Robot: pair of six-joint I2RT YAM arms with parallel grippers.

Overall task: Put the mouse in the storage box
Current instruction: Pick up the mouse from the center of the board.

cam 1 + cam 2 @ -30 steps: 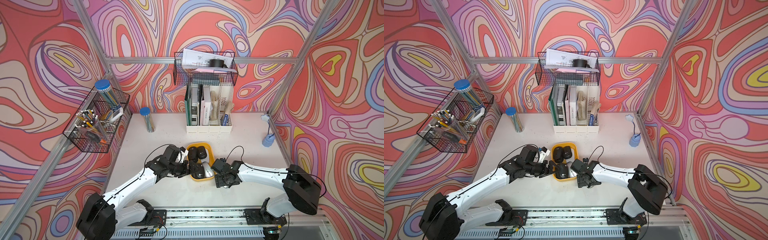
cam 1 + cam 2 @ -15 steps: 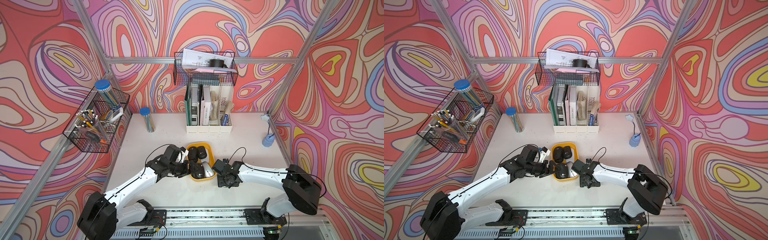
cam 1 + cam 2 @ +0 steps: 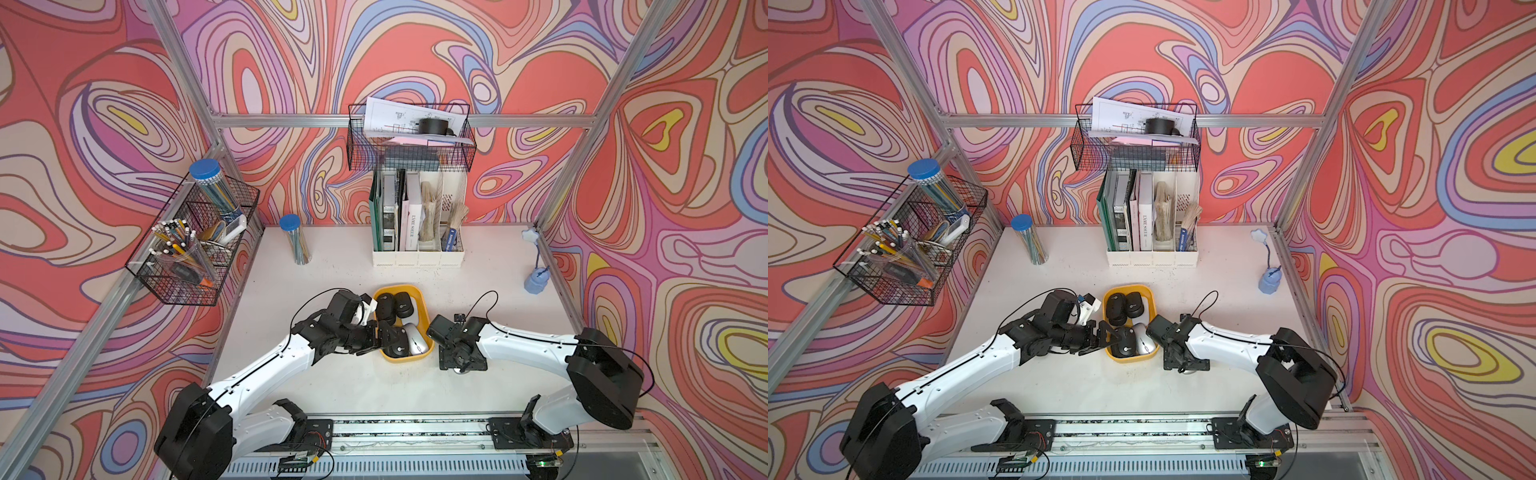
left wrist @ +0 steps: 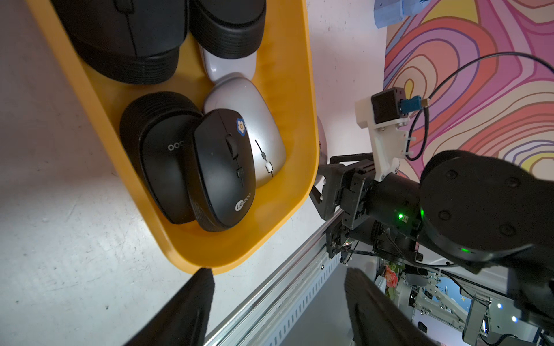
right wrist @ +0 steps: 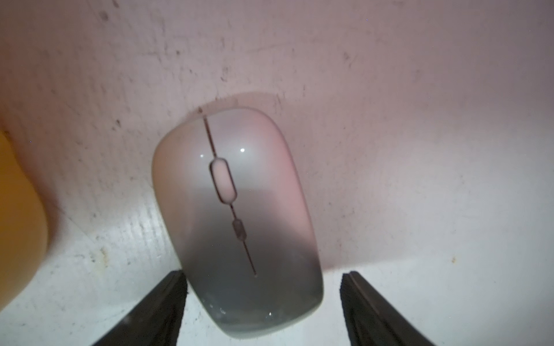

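Note:
A pale silver mouse (image 5: 236, 215) lies on the white table just right of the yellow storage box (image 3: 424, 307) (image 3: 1154, 316) (image 4: 287, 75). My right gripper (image 5: 264, 274) (image 3: 459, 365) (image 3: 1183, 368) points down over it and is open. Its fingers straddle the mouse's rear end, one close to its side and one apart from it. In both top views the gripper hides nearly all of this mouse. The box holds several mice, black ones (image 3: 397, 340) and a silver one (image 3: 417, 338). My left gripper (image 4: 278, 271) (image 3: 376, 340) (image 3: 1104, 338) is open and empty at the box's left front rim.
A white file organizer (image 3: 417, 232) with books stands at the back, under a black wire basket (image 3: 409, 137). Another wire basket (image 3: 195, 245) of pencils hangs on the left wall. A blue-capped tube (image 3: 295, 241) and a small blue lamp (image 3: 536, 282) stand on the table. The metal rail (image 3: 415, 424) runs along the front.
My right gripper has shifted slightly away from the box, to the right. The left arm has not moved.

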